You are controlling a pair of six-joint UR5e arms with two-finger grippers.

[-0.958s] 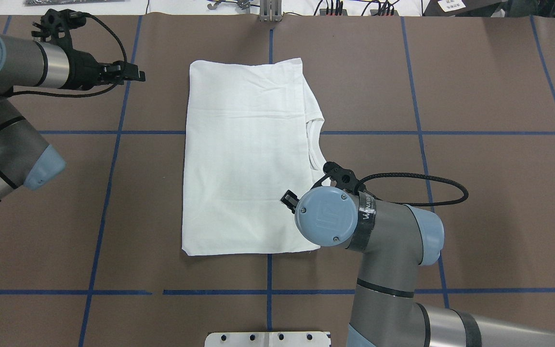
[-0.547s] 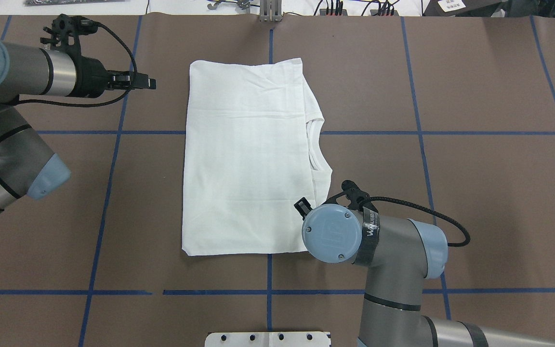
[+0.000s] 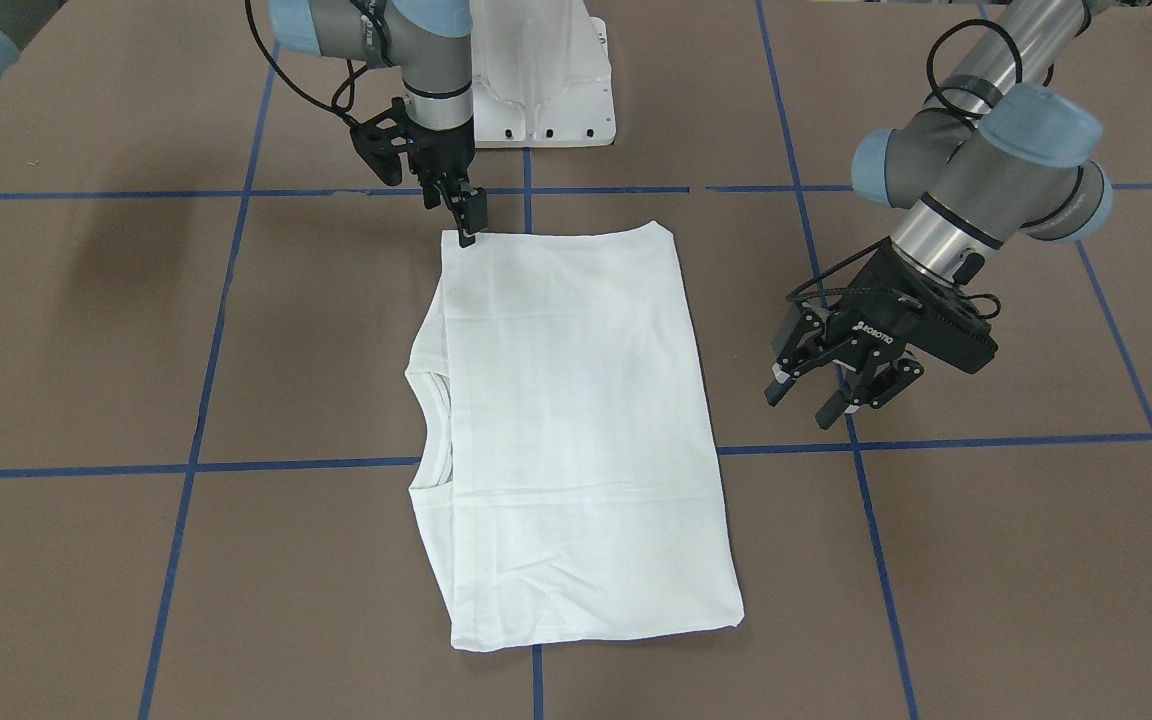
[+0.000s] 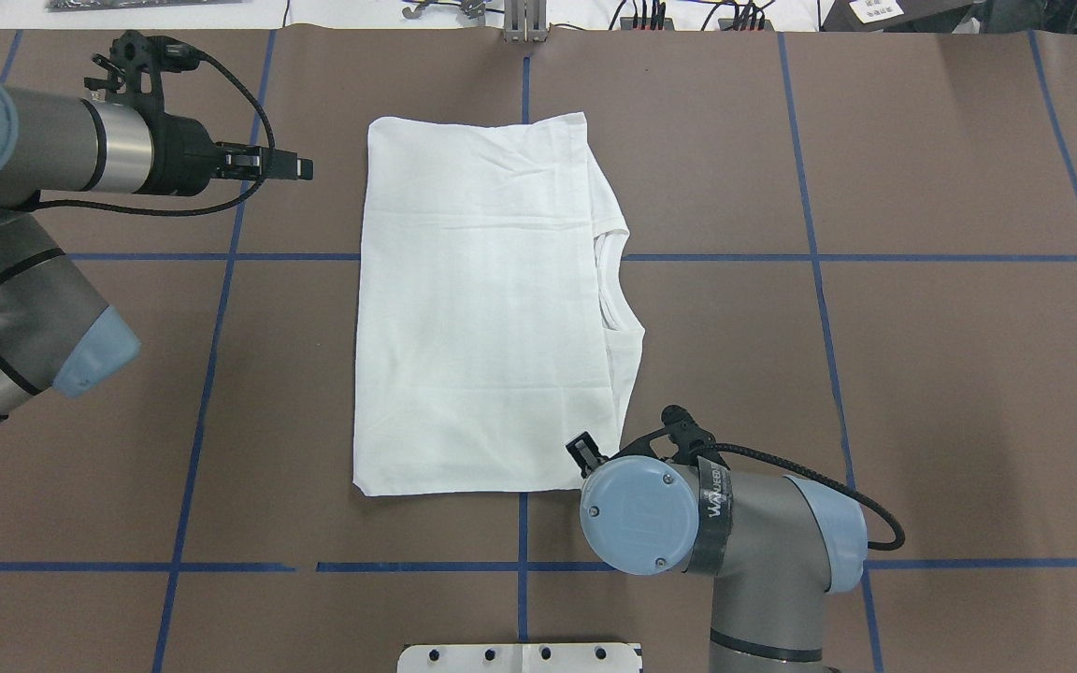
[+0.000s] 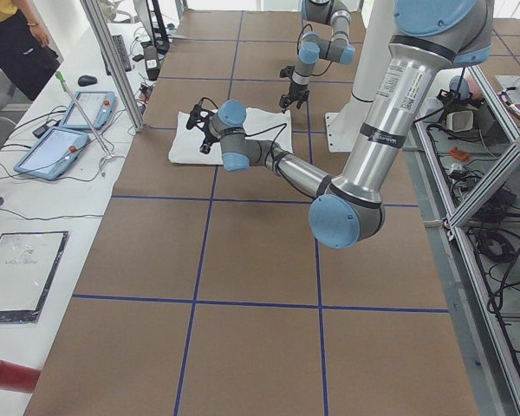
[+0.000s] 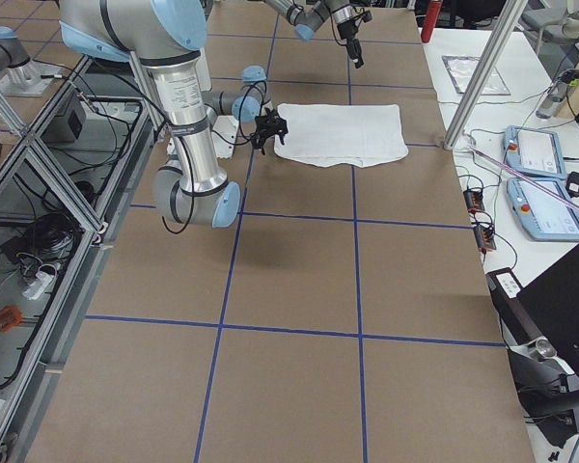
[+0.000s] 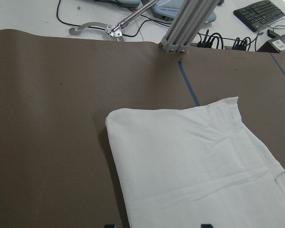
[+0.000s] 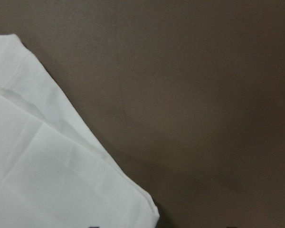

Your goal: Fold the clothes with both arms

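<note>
One fold probably remains: the T-shirt (image 3: 566, 420) lies flat on the counter (image 3: 986, 560) as a narrow rectangle, one corner just under the right fingers (image 3: 466, 215), whose gap I cannot tell, its far edge near the left fingers (image 3: 829, 408), spread apart.

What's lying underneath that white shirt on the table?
Only the brown table cover and blue tape lines show around the shirt; anything beneath or folded inside it is covered.

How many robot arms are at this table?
2. The left arm reaches toward the shirt's far end; the right arm stands over its near corner. None seems hidden.
</note>
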